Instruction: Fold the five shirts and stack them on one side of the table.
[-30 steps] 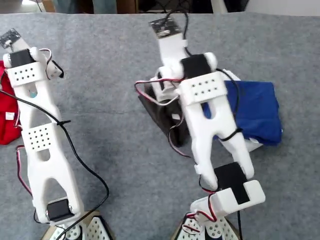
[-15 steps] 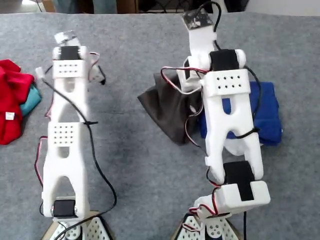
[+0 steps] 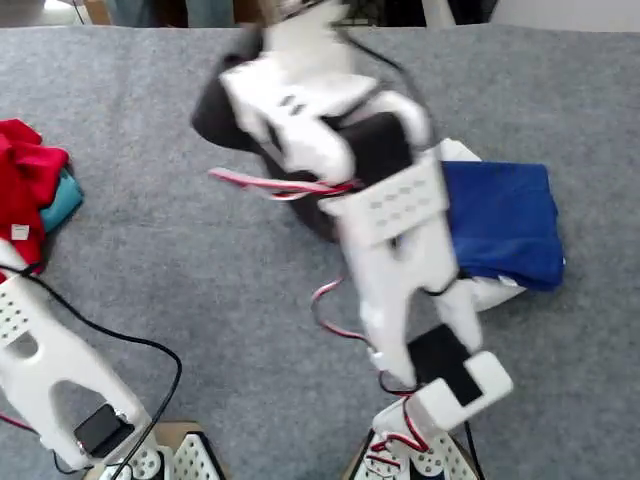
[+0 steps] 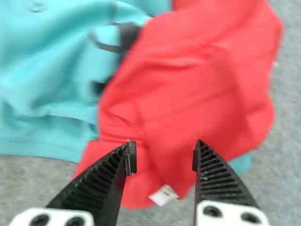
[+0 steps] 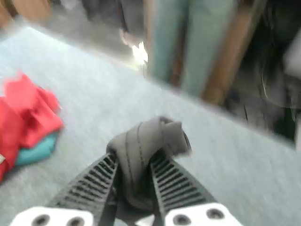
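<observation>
The right tool (image 5: 135,162) is clamped on the dark shirt (image 5: 150,136). A bunched fold of the cloth sits pinched between its two ribbed fingers, with a knot of fabric bulging out past the tips. In the high view the right arm (image 3: 400,230) stretches from its base at the near edge toward the far middle of the surface (image 3: 200,260). The dark shirt hangs at its far end, above the grey felt and apart from the other clothes (that end of the arm is smeared, so the shirt's exact shape there is hard to make out).

The left tool (image 4: 162,157) is open, its jaws about half apart with nothing between them. It hovers right over the red shirt (image 4: 188,84), close to a small white label on the hem. The red shirt lies crumpled on top of the teal shirt (image 4: 47,70), which sticks out from under it. Both sit at the left edge of the surface. The left arm (image 3: 40,360) is at the near left corner in the high view.

On the right side, the blue shirt (image 3: 500,225) lies folded into a neat rectangle. It rests on the white shirt (image 3: 497,291), whose edge peeks out beneath it on the near side.
</observation>
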